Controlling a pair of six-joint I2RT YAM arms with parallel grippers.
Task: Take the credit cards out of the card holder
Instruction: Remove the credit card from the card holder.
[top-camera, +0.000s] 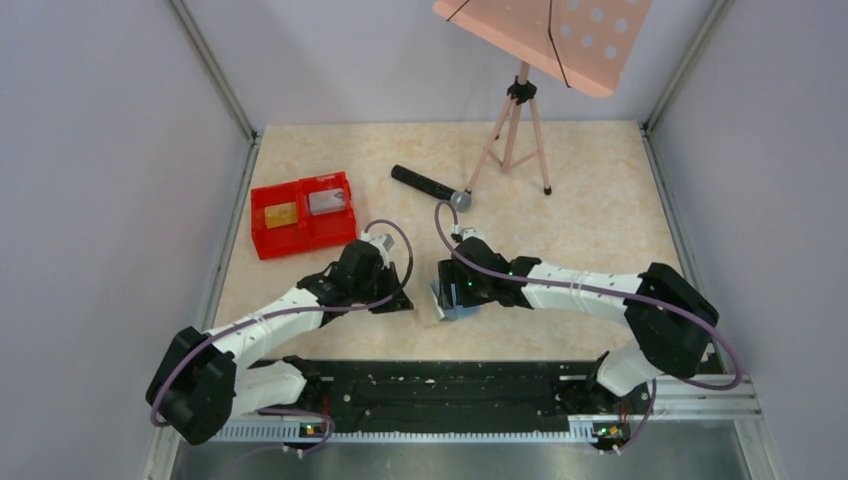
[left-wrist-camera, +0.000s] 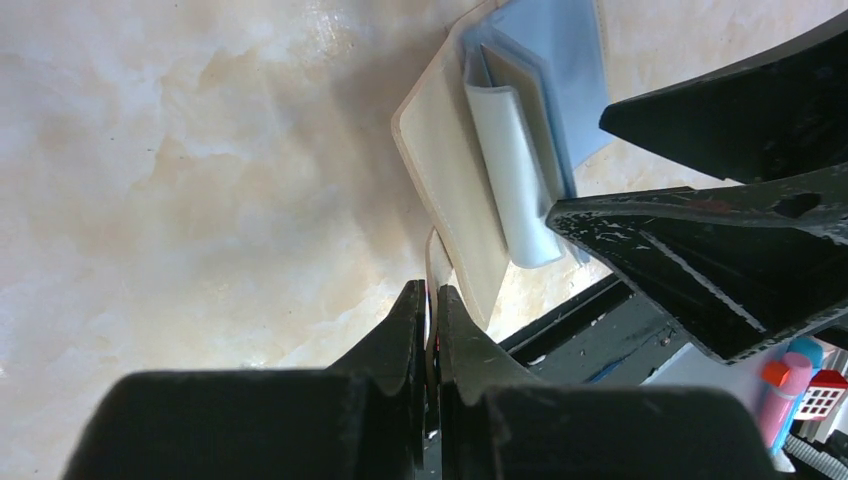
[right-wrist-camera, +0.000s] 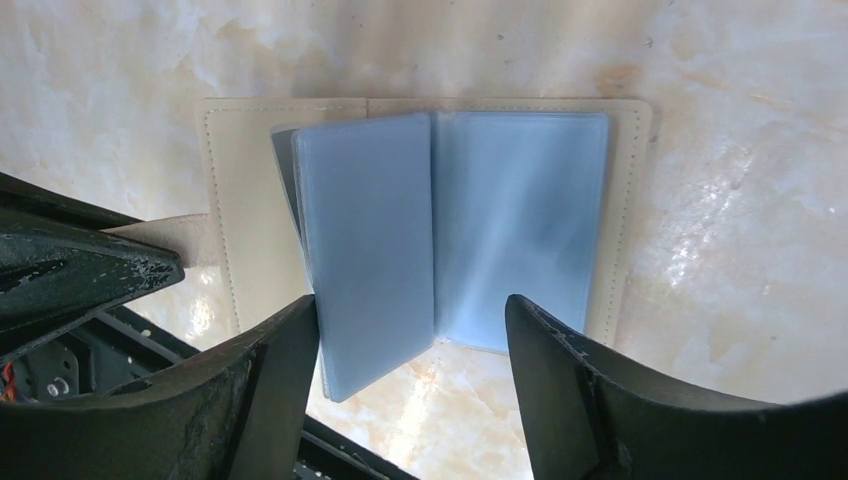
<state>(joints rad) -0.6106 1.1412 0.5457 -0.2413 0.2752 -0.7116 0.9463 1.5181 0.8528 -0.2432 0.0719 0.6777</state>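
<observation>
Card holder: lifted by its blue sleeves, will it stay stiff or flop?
Likely floppy: the blue sleeves of the card holder are thin leaves, one standing off the cream cover. Probably light: the left gripper pins it by a thin tab alone. The glossy plastic may slip between the open fingers of the right gripper.

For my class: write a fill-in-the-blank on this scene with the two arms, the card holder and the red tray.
1. The card holder lies ____ on the table.
2. The left gripper is ____ on its cream flap.
3. The right gripper stands ____ over the blue sleeves.
4. The red tray holds ____ credit cards.
Missing words: open; shut; open; two.
</observation>
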